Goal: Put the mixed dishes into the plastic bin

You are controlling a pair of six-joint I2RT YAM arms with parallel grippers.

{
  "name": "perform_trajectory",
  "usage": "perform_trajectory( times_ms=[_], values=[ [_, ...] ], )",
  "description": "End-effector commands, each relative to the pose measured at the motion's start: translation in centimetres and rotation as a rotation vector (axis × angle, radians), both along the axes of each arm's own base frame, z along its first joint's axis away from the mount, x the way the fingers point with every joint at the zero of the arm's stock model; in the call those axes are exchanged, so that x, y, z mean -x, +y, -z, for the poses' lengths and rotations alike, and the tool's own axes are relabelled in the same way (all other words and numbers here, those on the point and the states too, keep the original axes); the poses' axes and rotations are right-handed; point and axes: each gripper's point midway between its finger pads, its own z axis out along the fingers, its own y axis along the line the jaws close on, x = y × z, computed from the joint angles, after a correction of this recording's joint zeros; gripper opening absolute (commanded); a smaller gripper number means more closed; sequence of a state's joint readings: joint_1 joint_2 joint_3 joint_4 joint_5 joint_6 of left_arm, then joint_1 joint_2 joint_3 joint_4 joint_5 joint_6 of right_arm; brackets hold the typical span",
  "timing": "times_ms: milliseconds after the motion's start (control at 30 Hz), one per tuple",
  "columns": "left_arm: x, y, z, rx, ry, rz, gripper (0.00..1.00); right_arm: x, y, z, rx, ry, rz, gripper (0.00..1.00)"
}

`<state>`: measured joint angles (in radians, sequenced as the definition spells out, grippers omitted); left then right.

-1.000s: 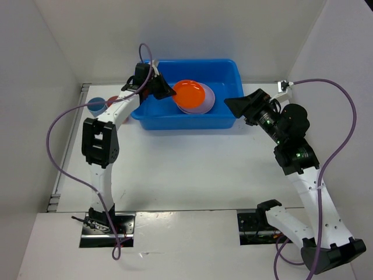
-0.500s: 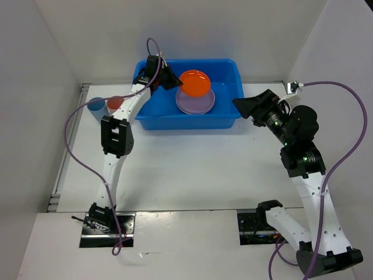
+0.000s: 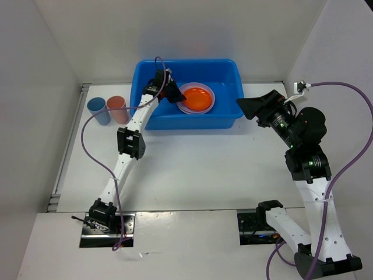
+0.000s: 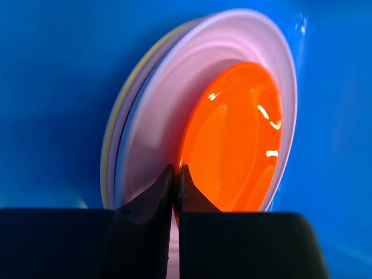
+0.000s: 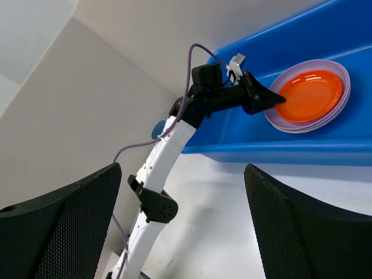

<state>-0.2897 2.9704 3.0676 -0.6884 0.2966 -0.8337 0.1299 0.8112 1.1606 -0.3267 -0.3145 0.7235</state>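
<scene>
The blue plastic bin (image 3: 227,79) stands at the back of the table. In it lies a stack of plates with the lavender plate (image 3: 210,104) on top. The small orange plate (image 3: 197,98) rests on that stack. My left gripper (image 3: 173,93) reaches into the bin and is shut on the orange plate's near rim. The left wrist view shows the jaws (image 4: 176,169) pinching the orange plate (image 4: 238,139), over the lavender plate (image 4: 168,116) and a yellow edge (image 4: 108,157). The blue cup (image 3: 98,109) and the salmon cup (image 3: 118,108) stand left of the bin. My right gripper (image 3: 247,107) is open and empty, right of the bin.
White walls close in the table on the left, back and right. The right wrist view shows my own gripper (image 5: 183,174) open, the left arm (image 5: 168,145), the bin's front wall (image 5: 325,148) and the orange plate (image 5: 311,96).
My left gripper has carried the orange plate down onto the stack, where it now lies flat. The right arm has drifted slightly right.
</scene>
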Motion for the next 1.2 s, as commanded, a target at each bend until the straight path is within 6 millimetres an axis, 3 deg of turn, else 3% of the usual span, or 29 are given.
perform_trajectory(
  times_ms=[0,167,300,333,367,400,467,500,567,600,667,700,767,800,833,867,933,967,1067,1167],
  values=[
    [-0.1,-0.3,-1.4,0.042,-0.021,0.012,0.08,0.8,0.0,-1.5,0.015,-0.045,-0.013,0.91],
    [-0.1,-0.5,-0.9,0.053,-0.013,0.015,0.28,0.8,0.0,-1.5,0.015,-0.045,-0.013,0.91],
    [-0.1,-0.6,-5.0,0.071,-0.083,0.029,0.34,0.5,0.0,-1.3,0.016,-0.035,-0.014,0.91],
    [0.0,-0.6,-7.7,0.076,-0.126,0.035,0.38,0.5,0.0,-1.3,0.016,-0.035,-0.014,0.91],
    [0.1,-0.3,-9.0,0.062,-0.147,0.027,0.43,0.5,0.0,-1.3,0.016,-0.035,-0.014,0.91],
    [0.4,0.1,-11.8,0.059,-0.187,0.024,0.47,0.5,0.0,-1.3,0.016,-0.035,-0.014,0.91],
    [0.9,0.4,-14.3,0.042,-0.233,0.03,0.53,0.5,0.0,-1.3,0.016,-0.035,-0.014,0.91],
    [1.3,1.2,-16.6,0.041,-0.26,0.025,0.57,0.9,0.1,-1.5,0.016,-0.045,-0.023,0.91],
    [2.3,1.5,-18.1,0.028,-0.265,0.033,0.67,0.9,0.1,-1.5,0.007,-0.041,-0.023,0.91],
    [3.1,1.7,-19.9,0.022,-0.294,0.053,0.69,1.4,0.2,-1.6,0.008,-0.042,-0.034,0.91],
    [4.3,2.1,-21.0,-0.002,-0.29,0.067,0.78,2.0,0.3,-2.3,0.006,-0.064,-0.043,0.91],
    [5.2,2.5,-22.9,-0.018,-0.323,0.08,0.78,2.0,0.3,-2.3,0.006,-0.064,-0.043,0.91],
    [6.8,3.2,-24.1,-0.057,-0.321,0.092,0.78,2.7,0.4,-2.9,-0.003,-0.073,-0.055,0.91],
    [8.0,4.0,-26.7,-0.078,-0.362,0.082,0.79,2.7,0.4,-2.9,-0.003,-0.073,-0.055,0.91],
    [8.5,5.5,-27.8,-0.134,-0.393,0.066,0.79,3.2,0.5,-3.1,-0.012,-0.08,-0.065,0.92],
    [9.6,8.2,-29.8,-0.201,-0.405,-0.016,0.79,3.4,0.7,-3.5,-0.012,-0.089,-0.076,0.92],
    [10.6,12.5,-31.6,-0.283,-0.415,-0.107,0.79,3.9,0.7,-3.8,-0.012,-0.101,-0.085,0.92],
    [12.3,14.5,-33.1,-0.316,-0.415,-0.152,0.79,3.9,0.7,-3.8,-0.012,-0.101,-0.085,0.92],
    [15.1,18.5,-35.0,-0.376,-0.404,-0.217,0.75,4.2,1.0,-4.0,-0.011,-0.112,-0.105,0.92],
    [17.1,21.0,-36.3,-0.398,-0.396,-0.259,0.64,4.3,1.6,-4.1,-0.008,-0.12,-0.149,0.92]
  ],
)
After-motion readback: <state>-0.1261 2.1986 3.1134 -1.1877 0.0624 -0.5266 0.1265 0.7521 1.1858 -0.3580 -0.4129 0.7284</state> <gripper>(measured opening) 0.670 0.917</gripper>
